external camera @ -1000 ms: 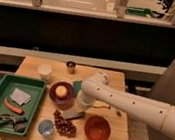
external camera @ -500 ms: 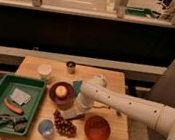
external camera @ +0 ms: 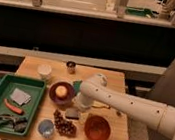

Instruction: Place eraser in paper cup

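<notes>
— Where is the eraser (external camera: 72,114) lying?
— On the table (external camera: 114,84) beside the grapes (external camera: 65,126), with the gripper (external camera: 80,107) hovering just above. Whether it's open or gripping, I cannot tell. I'm advising gripping the narrow sides, then lifting clear toward the paper cup (external camera: 44,71).

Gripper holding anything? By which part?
Cannot be told: the gripper hangs right at the upper edge of the eraser, but any contact is hidden.

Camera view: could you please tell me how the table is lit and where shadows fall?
Camera view: warm, dim light on the wooden table; the band behind it is almost black. Camera view: the white arm and the paper cup stand out brightest; the gripper, down at the eraser by the maroon bowl, looks shaded by the arm.
</notes>
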Motion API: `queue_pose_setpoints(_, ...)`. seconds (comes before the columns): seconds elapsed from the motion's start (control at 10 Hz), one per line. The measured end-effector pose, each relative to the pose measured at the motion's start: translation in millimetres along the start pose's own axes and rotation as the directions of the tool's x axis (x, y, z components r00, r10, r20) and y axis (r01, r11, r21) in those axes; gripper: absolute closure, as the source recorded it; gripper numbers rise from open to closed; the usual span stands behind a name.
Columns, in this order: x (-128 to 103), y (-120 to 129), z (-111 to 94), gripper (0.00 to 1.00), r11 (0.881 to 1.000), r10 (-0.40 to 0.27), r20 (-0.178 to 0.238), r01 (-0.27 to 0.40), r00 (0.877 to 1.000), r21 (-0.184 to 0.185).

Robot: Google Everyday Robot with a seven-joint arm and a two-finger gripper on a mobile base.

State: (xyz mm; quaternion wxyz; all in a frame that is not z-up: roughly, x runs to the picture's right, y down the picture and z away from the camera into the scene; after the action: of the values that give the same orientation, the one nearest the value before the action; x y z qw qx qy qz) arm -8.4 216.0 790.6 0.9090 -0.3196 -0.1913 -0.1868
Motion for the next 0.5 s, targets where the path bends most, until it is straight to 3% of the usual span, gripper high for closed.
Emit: queue_pose_setpoints(0.5,5.5,-0.4,5.2,0.20,1.000,0.022,0.002,-0.022,1.000,0.009)
